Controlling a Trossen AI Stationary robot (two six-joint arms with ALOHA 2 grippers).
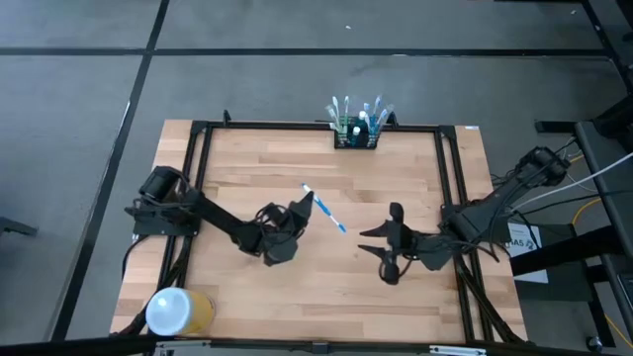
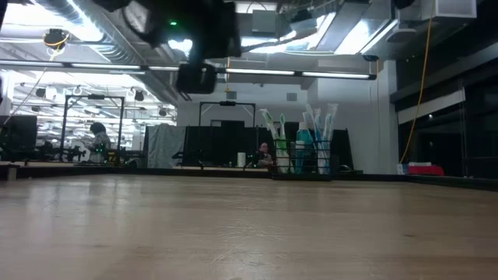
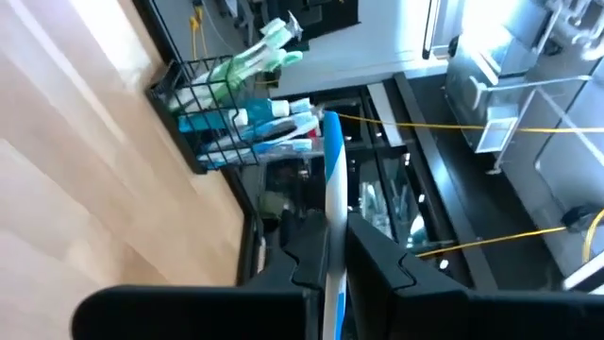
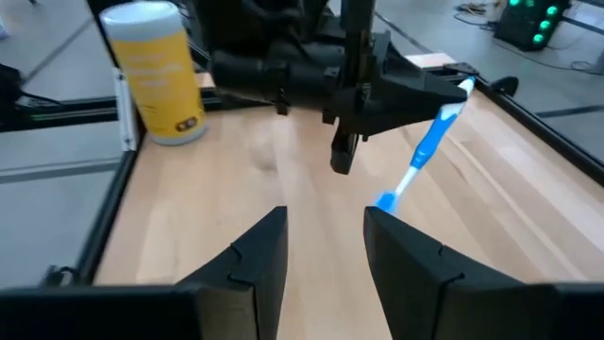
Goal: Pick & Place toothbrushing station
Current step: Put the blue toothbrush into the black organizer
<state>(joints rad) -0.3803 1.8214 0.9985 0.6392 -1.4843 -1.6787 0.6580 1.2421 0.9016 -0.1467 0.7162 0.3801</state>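
Observation:
The toothbrushing station (image 1: pixel 356 133) is a black wire rack holding several toothbrushes and a toothpaste tube. It stands on its base at the middle of the table's far edge, and shows in the low view (image 2: pixel 303 152) and the left wrist view (image 3: pixel 222 118). My left gripper (image 1: pixel 305 208) is near the table's middle, raised off the wood and shut on a blue and white toothbrush (image 1: pixel 326 210). My right gripper (image 1: pixel 389 249) is open and empty to the right of it, its fingers (image 4: pixel 415 250) pointing toward the left gripper. My left gripper pinches the toothbrush between its two fingers near its white end (image 4: pixel 455 97). The long blue part (image 4: pixel 420 161) sticks out past the fingertips and slants downward. The fingers come roughly level from the table's left. The toothbrush is lifted clear of the table.
A yellow cylinder with a white top (image 1: pixel 178 311) stands at the table's near left corner and shows in the right wrist view (image 4: pixel 156 71). A black frame (image 1: pixel 440 168) runs along the table's far, left and right sides. Bare wood (image 1: pixel 326 287) lies between the grippers and the near edge.

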